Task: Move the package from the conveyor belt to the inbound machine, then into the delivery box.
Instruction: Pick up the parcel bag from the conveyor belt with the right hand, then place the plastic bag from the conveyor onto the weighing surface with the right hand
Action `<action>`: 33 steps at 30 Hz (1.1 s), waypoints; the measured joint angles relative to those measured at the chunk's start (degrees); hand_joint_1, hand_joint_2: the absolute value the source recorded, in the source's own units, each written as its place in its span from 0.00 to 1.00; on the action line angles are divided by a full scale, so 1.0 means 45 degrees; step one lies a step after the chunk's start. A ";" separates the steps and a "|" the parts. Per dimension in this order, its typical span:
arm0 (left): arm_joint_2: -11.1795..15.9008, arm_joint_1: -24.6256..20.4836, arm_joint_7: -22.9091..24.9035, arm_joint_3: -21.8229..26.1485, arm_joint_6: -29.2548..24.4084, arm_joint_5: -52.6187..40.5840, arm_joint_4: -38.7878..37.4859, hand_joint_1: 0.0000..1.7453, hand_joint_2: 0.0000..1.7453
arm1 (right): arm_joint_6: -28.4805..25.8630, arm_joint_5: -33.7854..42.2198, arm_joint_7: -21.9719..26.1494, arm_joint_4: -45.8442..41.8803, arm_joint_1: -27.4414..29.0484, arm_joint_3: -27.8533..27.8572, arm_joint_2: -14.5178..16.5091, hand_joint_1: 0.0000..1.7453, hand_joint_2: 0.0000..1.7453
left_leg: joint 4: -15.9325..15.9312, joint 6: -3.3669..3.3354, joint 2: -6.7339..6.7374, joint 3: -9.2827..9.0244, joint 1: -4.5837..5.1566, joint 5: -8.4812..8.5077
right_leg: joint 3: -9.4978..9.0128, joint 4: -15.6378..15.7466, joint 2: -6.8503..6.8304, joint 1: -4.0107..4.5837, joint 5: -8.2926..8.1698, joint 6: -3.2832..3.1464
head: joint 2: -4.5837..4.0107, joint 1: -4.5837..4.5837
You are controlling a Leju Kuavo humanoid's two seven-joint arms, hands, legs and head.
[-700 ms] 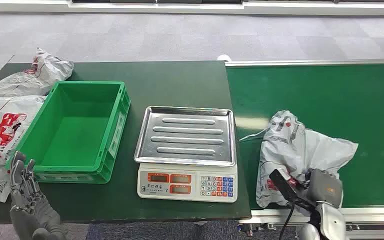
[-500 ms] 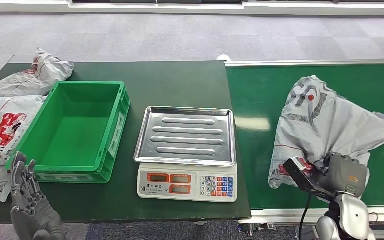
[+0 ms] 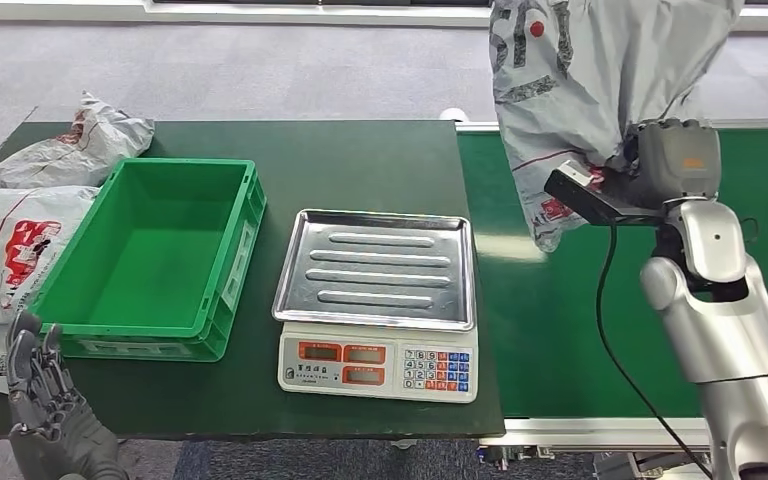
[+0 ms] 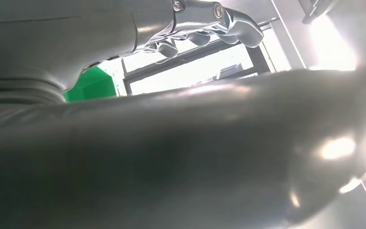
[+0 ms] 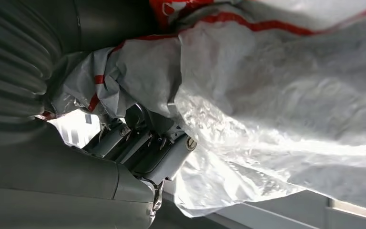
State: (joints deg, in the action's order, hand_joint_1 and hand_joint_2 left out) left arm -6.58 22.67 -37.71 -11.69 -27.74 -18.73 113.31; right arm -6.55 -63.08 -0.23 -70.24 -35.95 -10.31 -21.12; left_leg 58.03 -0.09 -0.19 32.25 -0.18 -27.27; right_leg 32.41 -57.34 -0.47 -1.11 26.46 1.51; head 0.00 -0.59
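Note:
My right hand (image 3: 660, 165) grips a grey plastic package (image 3: 590, 70) with red print and holds it high above the green conveyor belt (image 3: 560, 320), near the belt's left end. In the right wrist view the fingers (image 5: 143, 148) are curled into the crinkled package (image 5: 276, 95). The scale (image 3: 375, 300), with its steel tray bare, stands left of the belt. Farther left stands the green delivery box (image 3: 140, 260), with nothing in it. At the table's front left corner my left hand (image 3: 45, 410) is raised with its fingers apart, holding nothing; the fingers (image 4: 209, 24) show again from the left wrist.
Three other grey packages (image 3: 70, 150) (image 3: 5, 250) lie on the dark green table (image 3: 360, 160) left of the box. A black cable (image 3: 610, 330) hangs from my right wrist over the belt. Grey carpet lies beyond the table.
My right hand has lifted the package off the belt, up and slightly left. The camera has shifted a little. My left hand stays low at the front left corner.

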 joint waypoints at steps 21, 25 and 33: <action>-0.0329 -0.0796 -0.0033 0.0011 0.0629 0.0186 -0.0157 0.00 0.00 | 0.1779 0.4990 0.3656 0.2764 -0.2040 -0.4278 0.4472 1.00 1.00 | -0.0008 0.0076 0.0067 0.0048 -0.0061 0.0053 | 0.0100 -0.0039 0.0074 0.0062 -0.0036 -0.0077 | 0.0000 -0.0002; -0.0329 -0.1313 0.0095 0.0021 0.0748 0.0309 -0.0426 0.00 0.00 | 0.2397 0.6610 0.4116 0.2861 -0.1732 -0.5273 0.5251 1.00 1.00 | -0.0008 0.0080 0.0067 0.0063 -0.0065 0.0055 | 0.0108 -0.0040 0.0076 0.0061 -0.0038 -0.0078 | 0.0000 -0.0002; -0.0329 -0.1906 0.0354 0.0024 0.0740 0.0339 -0.0749 0.00 0.00 | 0.3183 0.8282 0.3616 0.2896 -0.1665 -0.6774 0.5896 1.00 1.00 | -0.0002 0.0080 0.0057 0.0068 -0.0062 0.0057 | 0.0109 -0.0037 0.0070 0.0057 -0.0043 -0.0080 | 0.0000 -0.0002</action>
State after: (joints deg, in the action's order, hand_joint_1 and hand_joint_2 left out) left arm -8.07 14.09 -36.12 -11.58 -24.41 -17.21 109.94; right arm 7.78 -25.81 16.04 -57.21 -43.45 -40.79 5.42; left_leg 58.02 0.27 0.07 32.56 -0.46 -27.02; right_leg 32.90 -57.51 -0.16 -0.86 26.26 1.15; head 0.00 -0.60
